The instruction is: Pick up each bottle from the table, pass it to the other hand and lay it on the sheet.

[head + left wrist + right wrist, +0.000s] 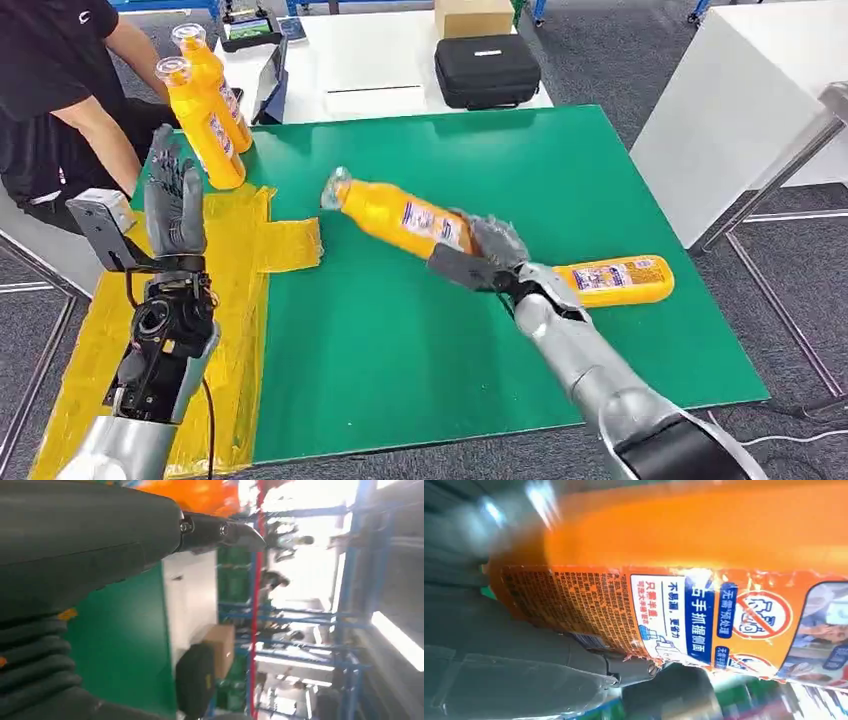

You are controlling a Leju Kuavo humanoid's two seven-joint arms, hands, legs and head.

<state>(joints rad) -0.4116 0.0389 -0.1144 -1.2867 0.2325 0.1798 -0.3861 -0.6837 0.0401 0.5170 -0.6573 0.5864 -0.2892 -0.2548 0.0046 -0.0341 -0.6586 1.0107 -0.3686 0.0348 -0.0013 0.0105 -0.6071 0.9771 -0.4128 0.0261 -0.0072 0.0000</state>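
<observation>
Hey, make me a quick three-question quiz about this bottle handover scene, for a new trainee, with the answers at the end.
1. True or false: the right hand grips a bottle.
2. Where does the other lying bottle rest? A) yellow sheet B) green mat C) white table
3. How many bottles stand upright at the sheet's far end?

Key: 1 true; 2 B; 3 two. The left hand is raised with nothing in it.
</observation>
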